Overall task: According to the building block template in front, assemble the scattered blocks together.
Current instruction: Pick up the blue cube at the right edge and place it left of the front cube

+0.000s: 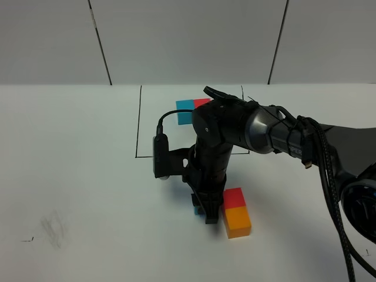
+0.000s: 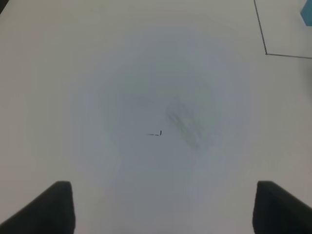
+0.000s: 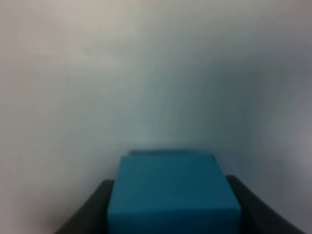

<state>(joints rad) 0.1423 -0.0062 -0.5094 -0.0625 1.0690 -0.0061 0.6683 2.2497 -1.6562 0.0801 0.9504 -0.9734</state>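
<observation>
From above, the right arm (image 1: 264, 132) reaches across the middle and hides part of the framed building block template (image 1: 187, 111). The right end effector (image 1: 208, 216) is down at the blue block (image 1: 198, 210), just beside the touching red block (image 1: 235, 197) and orange block (image 1: 238, 222) on the worktop (image 1: 76, 176). In the left wrist view the left end effector (image 2: 163, 209) is spread wide over a grey smudge (image 2: 185, 124). The right wrist view shows the blue block clamped between the fingers (image 3: 85, 217).

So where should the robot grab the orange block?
Probably from straight above, pinching the orange block by its two side faces. Its far face sits against the red block, so a tool finger would not fit there.
</observation>
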